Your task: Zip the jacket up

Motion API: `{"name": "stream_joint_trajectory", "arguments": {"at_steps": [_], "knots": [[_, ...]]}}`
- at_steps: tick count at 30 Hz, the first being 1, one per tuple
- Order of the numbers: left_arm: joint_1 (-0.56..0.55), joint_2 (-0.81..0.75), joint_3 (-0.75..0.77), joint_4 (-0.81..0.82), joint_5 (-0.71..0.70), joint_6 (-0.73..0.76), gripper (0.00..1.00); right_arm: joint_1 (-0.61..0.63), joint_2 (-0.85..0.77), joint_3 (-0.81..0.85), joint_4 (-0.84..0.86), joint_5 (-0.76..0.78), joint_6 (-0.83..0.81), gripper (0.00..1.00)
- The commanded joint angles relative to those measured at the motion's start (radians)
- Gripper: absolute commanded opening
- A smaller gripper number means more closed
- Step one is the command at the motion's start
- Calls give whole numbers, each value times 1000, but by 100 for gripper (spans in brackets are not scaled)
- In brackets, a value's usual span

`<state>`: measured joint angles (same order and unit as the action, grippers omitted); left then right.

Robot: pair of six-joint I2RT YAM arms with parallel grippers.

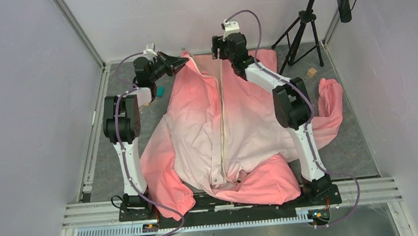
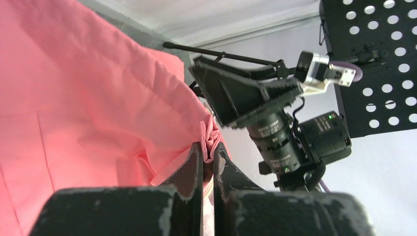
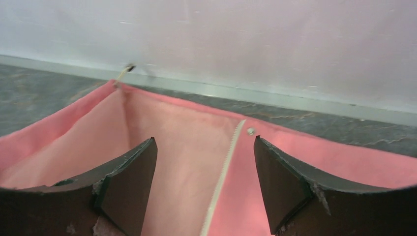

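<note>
the large long-sleeved fabric jacket [image 1: 252, 120], salmon pink fading to whitish pink across its middle, lies spread front-up on the grey mat-covered table [image 1: 358, 150]. its hem end lies under both grippers and its collar is bunched toward the arm bases. one sleeve trails out past the right arm's elbow.

the left gripper [image 2: 208, 148] has its black fingers [image 2: 189, 172] pressed nearly together on a thin fold of pink fabric at the jacket's far left hem corner. the fold pokes up between the fingertips, and the cloth falls away in soft creases to the gripper's left.

the right gripper [image 3: 204, 142] hovers at the hem with its jaws spread wide and nothing held. the long cream zipper strip [image 3: 223, 167] runs up through the gap between its two fingers, slightly nearer the right one. it ends just short of a small round metal snap [image 3: 251, 131] beside that finger's tip. whether the fingers touch the cloth cannot be told. from above, the zipper strip runs back from this gripper up the jacket's front to the collar.

a small teal object [image 1: 160, 91] sits on the mat just behind the left gripper, beside its wrist. a black tripod [image 1: 304, 21] stands well to the right of the right gripper.
</note>
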<state>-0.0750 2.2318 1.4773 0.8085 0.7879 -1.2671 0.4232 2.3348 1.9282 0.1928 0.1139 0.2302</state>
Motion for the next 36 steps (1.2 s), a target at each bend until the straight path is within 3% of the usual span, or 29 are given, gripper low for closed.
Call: {"name": "stream_joint_trajectory", "arguments": {"at_steps": [1, 11, 18, 22, 26, 34, 36], "knots": [[-5, -64, -31, -61, -10, 56, 2, -2, 131, 175, -124, 143, -106, 81], [-9, -99, -28, -118, -3, 69, 2, -2, 284, 280, -89, 195, -155, 89], [-9, -97, -19, -104, 5, 50, 2, -3, 326, 307, -112, 225, -165, 90], [-9, -99, -15, -99, 11, 38, 2, -9, 330, 309, -111, 229, -148, 75], [-9, -104, -15, -95, 13, 35, 2, -24, 337, 321, -125, 191, -107, 50], [-9, -104, -11, -97, 17, 33, 2, -31, 326, 305, -74, 136, -123, 23], [-9, -98, -7, -101, 17, 33, 2, -31, 304, 301, -61, 109, -130, 13]]}}
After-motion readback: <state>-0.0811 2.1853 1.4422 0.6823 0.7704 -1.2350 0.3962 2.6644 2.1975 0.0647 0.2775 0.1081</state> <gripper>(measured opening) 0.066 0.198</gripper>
